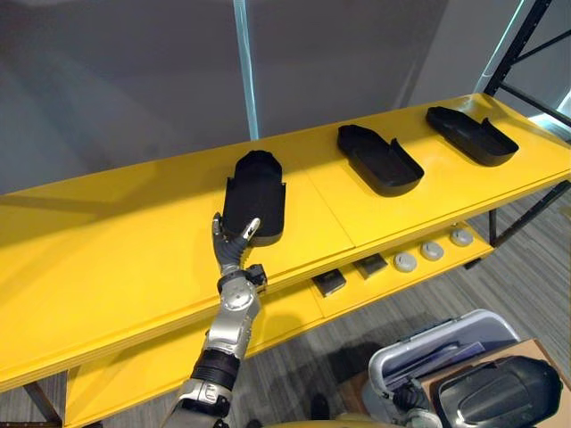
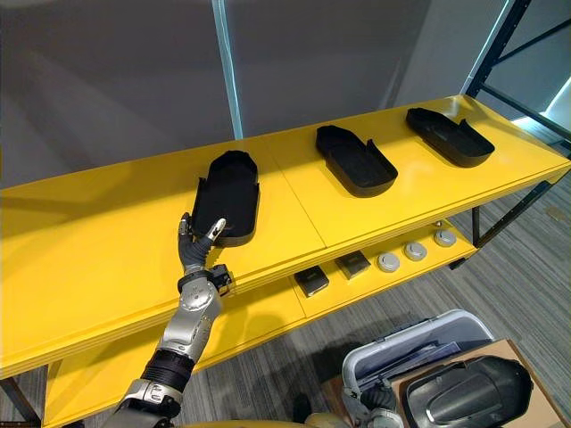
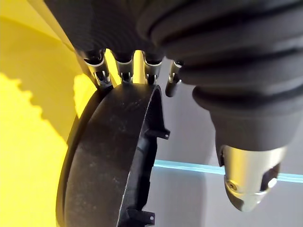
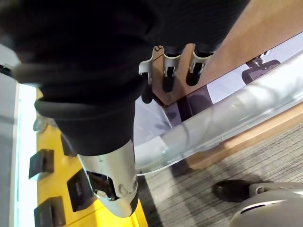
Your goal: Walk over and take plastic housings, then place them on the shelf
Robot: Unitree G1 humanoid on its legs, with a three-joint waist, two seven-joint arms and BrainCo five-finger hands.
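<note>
Housings of black plastic are lying in a row on the yellow shelf's top board (image 1: 107, 259): the left housing (image 1: 256, 192), the middle housing (image 1: 379, 159) and the right housing (image 1: 471, 134), each well apart from the next. The left hand (image 1: 234, 245) is reaching up to the near end of the left housing. Its fingers (image 3: 124, 72) are lying nearly straight, side by side, with their tips touching the housing's rim, and its thumb (image 3: 246, 182) is standing off to one side, clear of the plastic.

On the lower board (image 1: 285, 312), small black blocks (image 1: 328, 282) and round silver discs (image 1: 432, 251) are sitting in a line.

The right hand (image 4: 169, 71) is hanging low over a clear bin (image 4: 227, 118), its fingers relaxed, a little apart and holding nothing. Another dark housing (image 1: 495, 392) is resting in a cardboard box (image 1: 540, 348) just beside that bin.
</note>
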